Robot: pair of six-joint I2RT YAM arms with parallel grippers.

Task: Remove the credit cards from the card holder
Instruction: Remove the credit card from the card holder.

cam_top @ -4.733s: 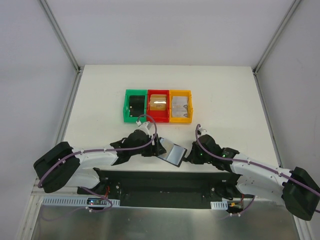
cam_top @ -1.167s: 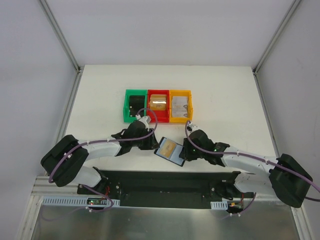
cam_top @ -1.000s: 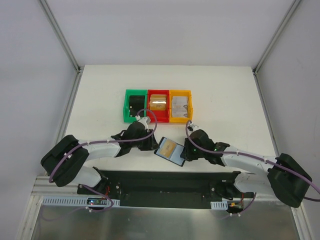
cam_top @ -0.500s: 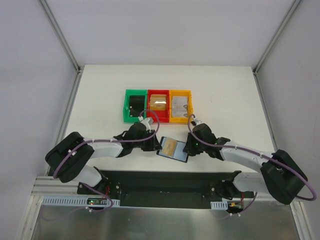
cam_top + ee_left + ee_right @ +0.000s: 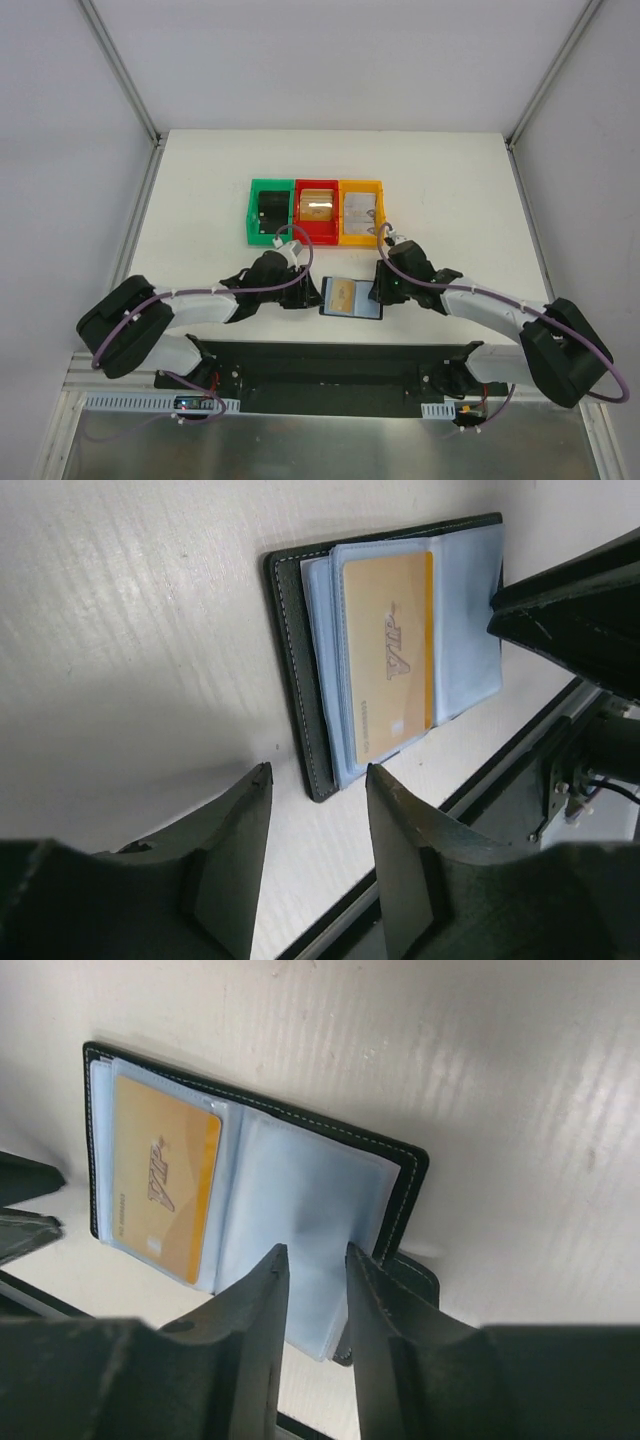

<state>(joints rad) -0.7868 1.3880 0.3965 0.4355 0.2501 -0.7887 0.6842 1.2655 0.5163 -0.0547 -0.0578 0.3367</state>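
Grippers are seen on either side of the card holder (image 5: 362,300), low in the middle of the top view. L gripper (image 5: 308,293) is held just off the holder's left end; in its wrist view the L gripper (image 5: 318,790) has its fingers spread w/ nothing btwn them. R gripper (image 5: 378,292) is set at the holder's right end. In its own view the R gripper (image 5: 315,1255) shows only a narrow gap, tips over the right panel; whether anything is clamped can't be told.

Table (image 5: 450,180) is left open across the upper and right parts of the frame. Its near edge, backed by a black base plate (image 5: 330,360), runs close below the holder, so little room is left on that side. Green bin (image 5: 252,212), red bin (image 5: 318,238) and yellow bin (image 5: 382,215) are lined up edge to edge above the holder, well apart from it.

Card holder (image 5: 300,1190) is laid open and flat, inner face up, long axis approx. left-right in the top view. Black stitched border and two bluish clear sleeves are seen (image 5: 465,630). A small black tab (image 5: 412,1278) is seen at its right edge.

One tan-gold credit card (image 5: 165,1175) is tucked in the left sleeve, its long axis across the holder's; slanted lettering is printed on it (image 5: 390,650).
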